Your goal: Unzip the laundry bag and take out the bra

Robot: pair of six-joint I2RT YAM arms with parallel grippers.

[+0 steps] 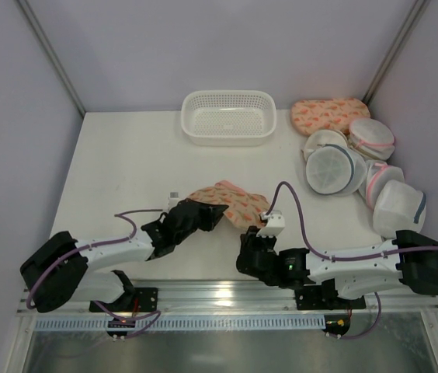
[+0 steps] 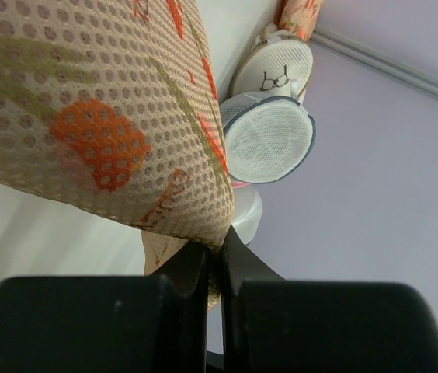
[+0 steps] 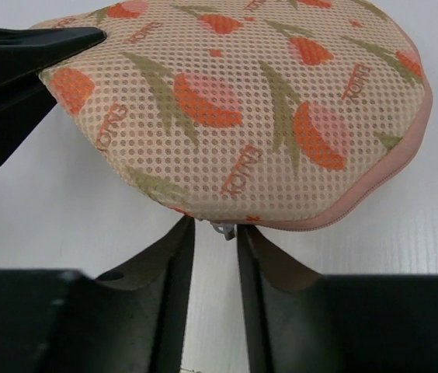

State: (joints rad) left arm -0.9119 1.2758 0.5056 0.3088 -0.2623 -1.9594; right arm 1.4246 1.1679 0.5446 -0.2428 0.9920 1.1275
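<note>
While the laundry bag (image 1: 231, 200) is held up above the middle of the counter (image 1: 126, 155), the left gripper (image 2: 217, 250) has its jaws clamped on the bag's mesh edge. The right gripper (image 3: 215, 233) has its jaws narrowly apart at the pink zipper edging (image 3: 382, 179), seemingly astride a small metal pull (image 3: 220, 228), though that is hard to confirm. Light, padded and floppy, the bag will likely drag unless anchored, so the pull is the place to grip.
</note>
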